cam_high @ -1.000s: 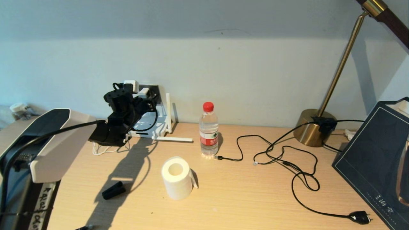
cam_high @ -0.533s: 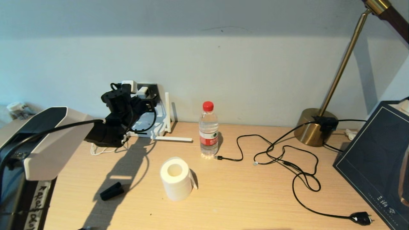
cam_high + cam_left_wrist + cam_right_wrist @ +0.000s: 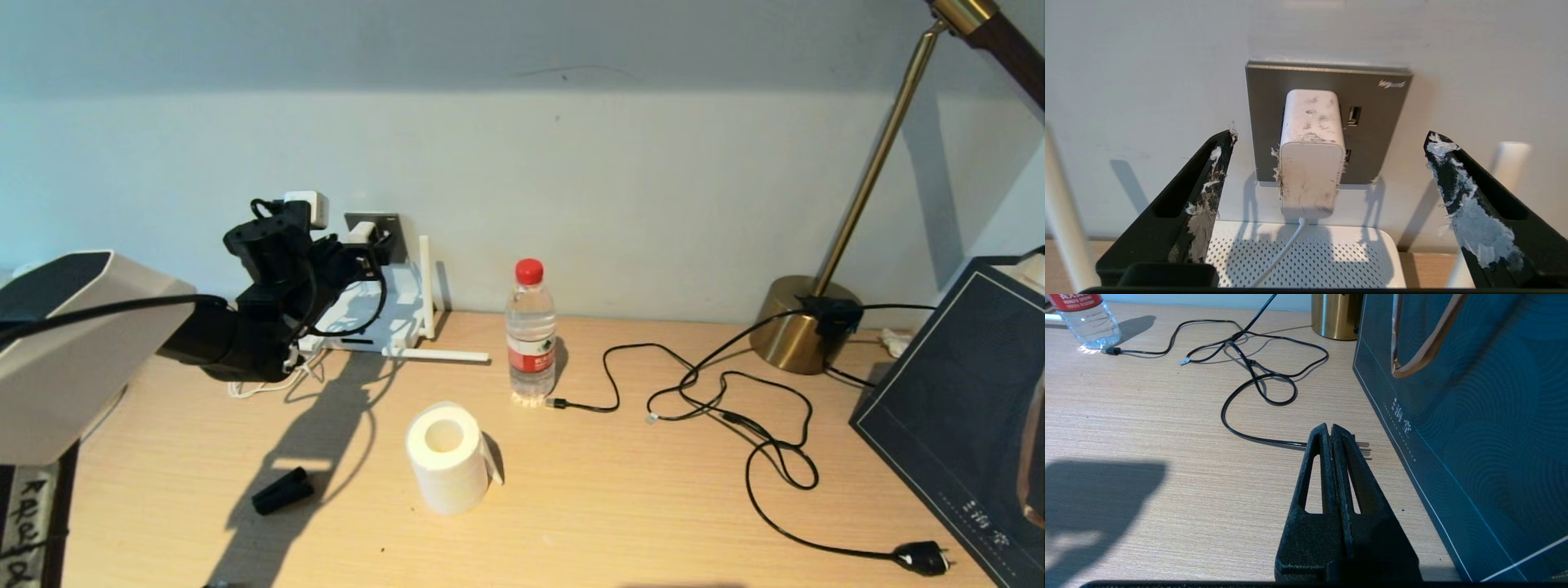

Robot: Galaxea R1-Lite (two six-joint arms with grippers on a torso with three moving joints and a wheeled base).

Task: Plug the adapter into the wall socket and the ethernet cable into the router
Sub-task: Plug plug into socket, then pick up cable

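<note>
With the adapter (image 3: 1311,163) seated in the wall socket (image 3: 1372,122), left gripper (image 3: 1331,171) spread wide; next, moving back toward seven o'clock.

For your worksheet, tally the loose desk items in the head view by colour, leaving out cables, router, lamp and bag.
White: 1, the paper roll
Clear with red cap: 1, the water bottle
Black: 1, the small black piece
Total: 3

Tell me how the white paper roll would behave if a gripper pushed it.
The paper roll stands on end on the table, so a low push would probably slide it; a high push could tip it. Once on its round side it would likely roll. Its hollow core suggests it is light and squashes easily.
</note>
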